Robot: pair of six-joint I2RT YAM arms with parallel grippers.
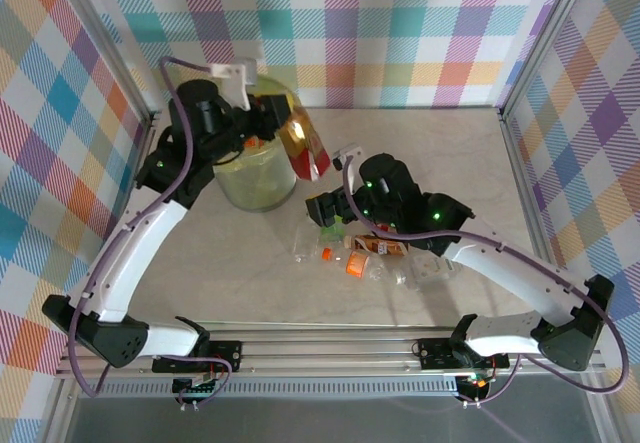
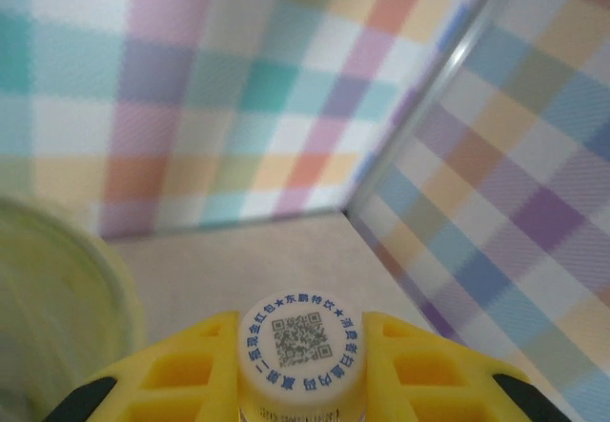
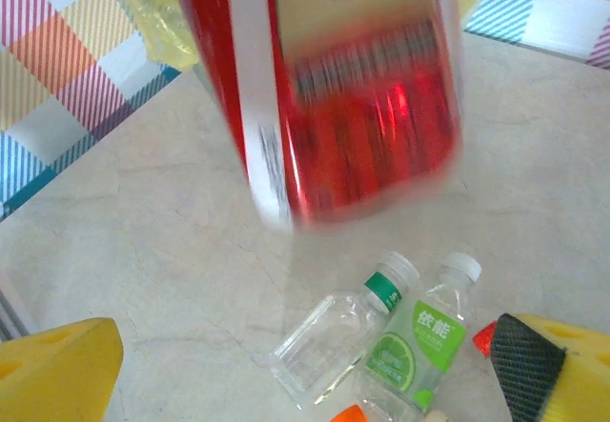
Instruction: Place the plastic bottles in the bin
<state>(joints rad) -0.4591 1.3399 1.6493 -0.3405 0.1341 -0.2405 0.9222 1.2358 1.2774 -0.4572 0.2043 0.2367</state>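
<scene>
Bottle [image 2: 303,344] (white cap) sits clamped inside left gripper [image 2: 303,357], beside bin [image 2: 67,293].

The left arm [image 1: 140,243] is reaching forward at full stretch, its wrist bending toward the right arm's side. The left gripper [image 2: 302,331] is clamping a bottle [image 2: 302,357] by the neck, the white cap poking up between its two yellow fingers [image 2: 200,370]. The right arm [image 1: 510,268] is folding across in front of its base, wrist tipping downward. The right gripper [image 3: 305,346] is hanging spread wide, its yellow fingers [image 3: 57,365] gripping nothing.
</scene>
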